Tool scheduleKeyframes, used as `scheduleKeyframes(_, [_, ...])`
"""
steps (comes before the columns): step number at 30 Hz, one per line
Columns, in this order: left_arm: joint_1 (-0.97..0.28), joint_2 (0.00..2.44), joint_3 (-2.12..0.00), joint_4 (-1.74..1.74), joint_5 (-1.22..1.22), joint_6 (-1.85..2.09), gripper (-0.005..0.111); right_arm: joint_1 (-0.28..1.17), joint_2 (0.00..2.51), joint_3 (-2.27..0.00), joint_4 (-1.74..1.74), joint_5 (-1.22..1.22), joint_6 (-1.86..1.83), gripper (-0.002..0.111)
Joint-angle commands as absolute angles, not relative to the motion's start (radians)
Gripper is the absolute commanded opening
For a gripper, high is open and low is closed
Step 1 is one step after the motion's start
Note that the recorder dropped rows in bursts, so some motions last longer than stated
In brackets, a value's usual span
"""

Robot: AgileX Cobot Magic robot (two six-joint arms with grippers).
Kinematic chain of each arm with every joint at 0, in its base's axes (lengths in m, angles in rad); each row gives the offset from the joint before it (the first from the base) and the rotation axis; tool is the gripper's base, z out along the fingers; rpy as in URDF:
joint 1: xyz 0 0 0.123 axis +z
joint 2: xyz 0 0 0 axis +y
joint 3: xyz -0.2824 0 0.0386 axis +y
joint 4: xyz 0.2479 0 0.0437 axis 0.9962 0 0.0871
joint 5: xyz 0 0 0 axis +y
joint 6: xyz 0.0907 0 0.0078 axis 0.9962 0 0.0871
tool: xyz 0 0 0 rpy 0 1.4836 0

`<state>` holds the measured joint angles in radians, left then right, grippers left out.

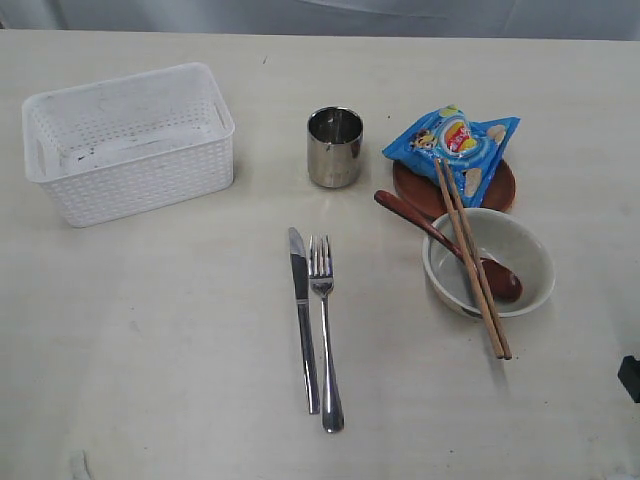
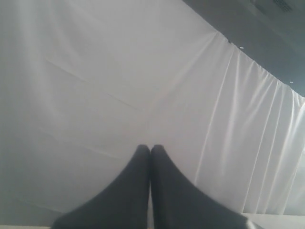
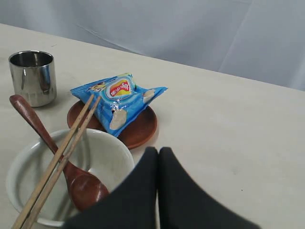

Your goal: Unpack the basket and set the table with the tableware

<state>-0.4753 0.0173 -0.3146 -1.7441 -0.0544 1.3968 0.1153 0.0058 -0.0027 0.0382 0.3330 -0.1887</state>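
cup (image 1: 334, 147): steel, upright on table (image 1: 150, 350), my landmark
my left gripper (image 2: 150, 150): clenched, nothing in it, faces white curtain (image 2: 95, 71)
my right gripper (image 3: 158, 151): clenched, empty, over table, apart from cup
basket (image 1: 150, 185): left of cup, apart
knife (image 1: 303, 320), fork (image 1: 326, 340): side by side, camera-side of cup
plate (image 1: 503, 188): right of cup, snack bag (image 1: 452, 145) on it
bowl (image 1: 545, 262): right of cup, nearer camera
spoon (image 1: 410, 215): head in bowl, handle pointing cupward
chopsticks (image 1: 472, 265): across bowl, far ends on bag
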Motion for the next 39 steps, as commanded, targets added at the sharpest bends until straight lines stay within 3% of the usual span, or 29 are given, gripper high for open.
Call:
scheduleKeyframes(1, [-0.420, 0.012, -0.311, -1.744, 0.011, 1.385, 0.000, 0.120, 0.000, 0.000, 0.044, 0.331, -0.191, -0.001])
scheduleKeyframes(7, [-0.417, 0.012, -0.309, -1.669, 0.041, 1.330, 0.000, 0.120, 0.000, 0.000, 0.044, 0.331, -0.191, -0.001])
scheduleKeyframes(14, [-0.417, 0.012, -0.309, -0.549, 0.264, 0.482, 0.000, 0.120, 0.000, 0.000, 0.044, 0.331, -0.191, -0.001])
scheduleKeyframes(19, [-0.417, 0.012, -0.309, -0.117, 0.354, 0.086, 0.000, 0.120, 0.000, 0.000, 0.044, 0.331, -0.191, -0.001])
scheduleKeyframes(24, [-0.409, 0.012, -0.309, 0.033, 0.388, -0.008, 0.000, 0.120, 0.000, 0.000, 0.044, 0.331, -0.191, -0.001])
scheduleKeyframes(33, [-0.227, 0.012, -0.185, 0.045, 0.384, -0.033, 0.000, 0.120, 0.000, 0.000, 0.044, 0.331, -0.191, -0.001])
scheduleKeyframes(39, [-0.172, 0.009, -0.053, 0.045, 0.332, -0.033, 0.000, 0.120, 0.000, 0.000, 0.044, 0.331, -0.191, -0.001])
